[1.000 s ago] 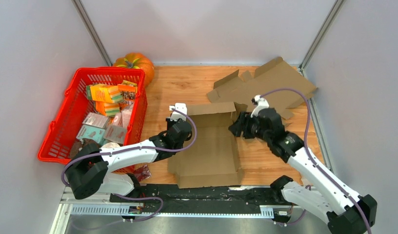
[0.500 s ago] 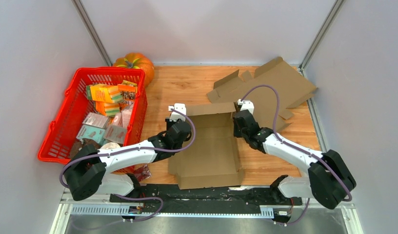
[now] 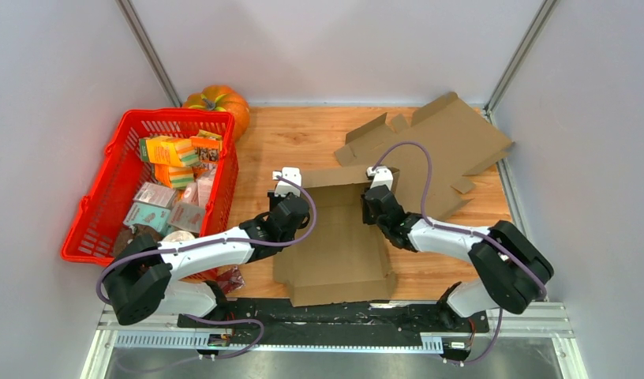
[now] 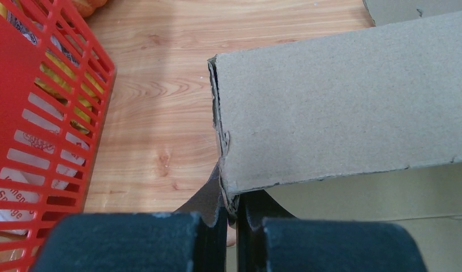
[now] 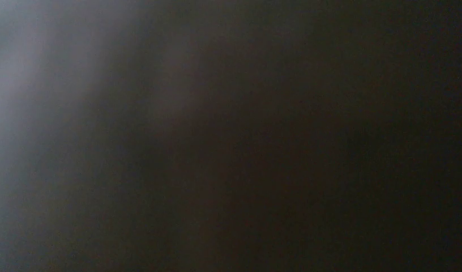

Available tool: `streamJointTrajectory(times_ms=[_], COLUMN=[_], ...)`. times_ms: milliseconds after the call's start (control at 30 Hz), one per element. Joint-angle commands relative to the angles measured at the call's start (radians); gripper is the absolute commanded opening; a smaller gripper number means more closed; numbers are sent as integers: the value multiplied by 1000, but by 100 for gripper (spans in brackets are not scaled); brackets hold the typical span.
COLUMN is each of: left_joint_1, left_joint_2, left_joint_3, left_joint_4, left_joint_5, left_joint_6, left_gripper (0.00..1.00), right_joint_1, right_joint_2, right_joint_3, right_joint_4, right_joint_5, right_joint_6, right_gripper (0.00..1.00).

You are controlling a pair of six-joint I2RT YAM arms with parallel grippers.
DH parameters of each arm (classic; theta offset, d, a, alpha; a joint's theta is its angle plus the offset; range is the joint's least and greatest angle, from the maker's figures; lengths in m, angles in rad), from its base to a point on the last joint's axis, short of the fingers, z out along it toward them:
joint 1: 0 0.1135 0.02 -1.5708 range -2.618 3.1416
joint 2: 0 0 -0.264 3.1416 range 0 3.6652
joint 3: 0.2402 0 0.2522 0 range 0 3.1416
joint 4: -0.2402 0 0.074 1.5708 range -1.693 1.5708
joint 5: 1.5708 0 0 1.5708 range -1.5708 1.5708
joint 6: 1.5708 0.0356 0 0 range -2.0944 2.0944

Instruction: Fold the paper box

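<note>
— Movement on the right, did you catch it? From above, the right gripper [image 3: 376, 207] has swung in from the side to the far right corner of the paper box [image 3: 335, 253]. Its jaws were wide a second ago and are closed now.

— I saw. The box sits mid-worktop [image 3: 303, 134], toward the near edge, open on top with its far wall standing. The left gripper [image 3: 291, 209] hasn't budged from the far left corner.

— And the red basket [image 3: 177, 114] along the left edge, the pumpkin [image 3: 218, 101] behind it, the flat cardboard [image 3: 453, 134] in the far right corner?

— All as they were. Now the left wrist view: its fingers [image 4: 132, 243] are squeezed almost together, with the torn corner edge of the box wall pinched between them.

— Right wrist?

— Just darkness. The lens looks pressed against something, so I can't tell whether those closed jaws caught any cardboard.

— What does it mean for the fold?

— My guess is that both far corners are now engaged, so the side walls can come up next. A missed grip would need redoing.
</note>
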Motion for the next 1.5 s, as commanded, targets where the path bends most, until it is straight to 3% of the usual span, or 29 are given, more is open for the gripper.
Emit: streamJointTrajectory(times_ms=[0, 133, 200, 300, 333, 400, 433, 533, 600, 633, 667, 733, 767, 1000, 1200, 1267, 1367, 1467], left_joint_1=[-6, -6, -6, -6, -6, -6, -6, -6, -6, -6, -6, -6, -6, -6, -6, -6, -6, -6], left_joint_2=[-13, -7, -6, -3, -3, 2, 2, -12, -22, -27, -30, -27, -24, -13, -15, -13, -15, -23], left_joint_3=[1, -1, -1, -1, 2, -1, 1, -10, -16, -19, -18, -18, -16, -16, -25, -33, -39, -41], left_joint_4=[-41, -44, -44, -55, -58, -59, -64, -69, -66, -67, -69, -66, -64, -66, -52, -38, -20, -32], left_joint_5=[35, 32, 28, 16, 15, 13, 12, 12, 16, 19, 21, 22, 22, 28, 33, 44, 58, 45], left_joint_6=[-3, -12, -14, -17, -18, -18, -17, -23, -26, -28, -29, -31, -34, -21, -1, 9, 15, 17], left_gripper=[0, 0, 0, 0, 0, 0, 0, 0, 0, 0, 0, 0, 0, 0, 0, 0, 0, 0], right_joint_1=[-4, -7, 8, 42, 41, 38, 38, 30, 7, 7, 9, 7, 9, -59, -92, -132, -122, -119], right_joint_2=[84, 99, -13, -277, -339, -509, -566, -746, -761, -749, -734, -669, -636, -269, -132, -134, -267, -412], right_joint_3=[-76, -67, -27, -24, -36, -76, -131, -235, -228, -213, -185, -182, -185, -122, -145, -165, -193, -242], right_joint_4=[145, 123, -15, -297, -363, -504, -525, -511, -485, -479, -473, -410, -367, -468, -459, -371, -266, -122], right_joint_5=[-4, -17, -36, -62, -89, -149, -169, -160, -201, -220, -266, -298, -300, -62, 33, -79, -149, -151], right_joint_6=[30, 60, 60, 135, 175, 279, 298, 317, 298, 275, 274, 268, 271, 367, 476, 424, 347, 277], right_gripper=[0, 0, 2, 26, 40, 47, 55, 65, 55, 29, 18, 3, 0, 0, 0, 0, 8, 29])
